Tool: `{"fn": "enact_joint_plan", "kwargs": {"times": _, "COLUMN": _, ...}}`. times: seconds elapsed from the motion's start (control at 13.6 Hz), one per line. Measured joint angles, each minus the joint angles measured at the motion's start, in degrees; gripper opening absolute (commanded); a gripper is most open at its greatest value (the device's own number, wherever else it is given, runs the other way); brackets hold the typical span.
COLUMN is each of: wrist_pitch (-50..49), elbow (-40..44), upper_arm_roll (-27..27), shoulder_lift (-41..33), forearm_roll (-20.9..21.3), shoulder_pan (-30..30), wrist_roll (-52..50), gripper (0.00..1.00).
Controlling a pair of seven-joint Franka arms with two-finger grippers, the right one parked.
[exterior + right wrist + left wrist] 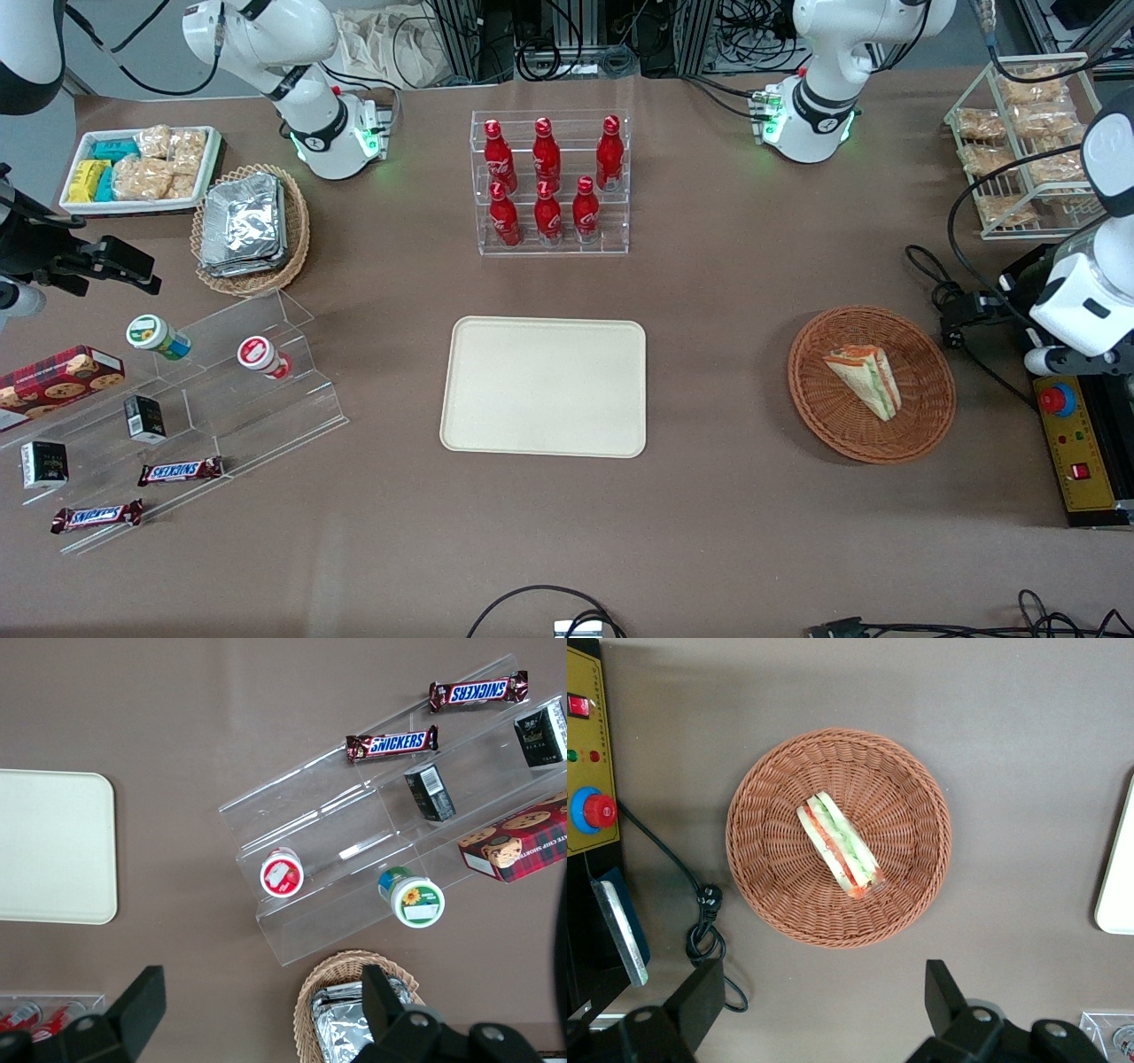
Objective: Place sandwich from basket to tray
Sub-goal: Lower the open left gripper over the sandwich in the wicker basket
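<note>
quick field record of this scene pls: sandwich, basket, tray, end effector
sandwich: lying in the basket, untouched
basket: on the table, toward the working arm's end, beside the tray
tray: nothing on it, nearer the front camera than the bottle rack
end effector: open, above the table beside the basket, holding nothing
task state: sandwich not yet picked

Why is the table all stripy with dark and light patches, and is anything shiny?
In the front view, soft shadow bands cross the brown table and the foil packets glare. In the left wrist view, the basket and sandwich look evenly lit and sharp, while the open gripper above them is dark.
</note>
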Motion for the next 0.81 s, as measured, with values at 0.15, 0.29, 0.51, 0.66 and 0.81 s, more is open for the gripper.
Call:
{"fn": "enact_joint_plan", "kwargs": {"times": 0.15, "wrist_pitch": -0.19, "elbow": 0.47, "upper_arm_roll": 0.0, "shoulder_lift": 0.81, "forearm_roll": 0.0, "shoulder_pan": 0.01, "wrist_roll": 0.0, "gripper": 1.0}}
{"fn": "enact_joint_plan", "kwargs": {"times": 0.29, "wrist_pitch": -0.22, "elbow": 0.68, "upper_arm_roll": 0.0, "shoulder_lift": 1.61, "forearm_roll": 0.0, "shoulder_pan": 0.02, "wrist_roll": 0.0, "gripper": 1.0}}
{"fn": "enact_joint_plan", "kwargs": {"times": 0.51, "wrist_pitch": 0.95, "elbow": 0.25, "upper_arm_roll": 0.01, "shoulder_lift": 4.19, "forearm_roll": 0.0, "shoulder_pan": 0.03, "wrist_roll": -4.57, "gripper": 1.0}}
{"fn": "enact_joint_plan", "kwargs": {"times": 0.66, "wrist_pitch": 5.75, "elbow": -2.75, "upper_arm_roll": 0.02, "shoulder_lift": 4.98, "forearm_roll": -0.01, "shoulder_pan": 0.05, "wrist_roll": -11.67, "gripper": 1.0}}
{"fn": "enact_joint_plan", "kwargs": {"times": 0.81, "wrist_pitch": 12.91, "elbow": -8.61, "upper_arm_roll": 0.04, "shoulder_lift": 4.73, "forearm_roll": 0.0, "shoulder_pan": 0.09, "wrist_roll": -22.36, "gripper": 1.0}}
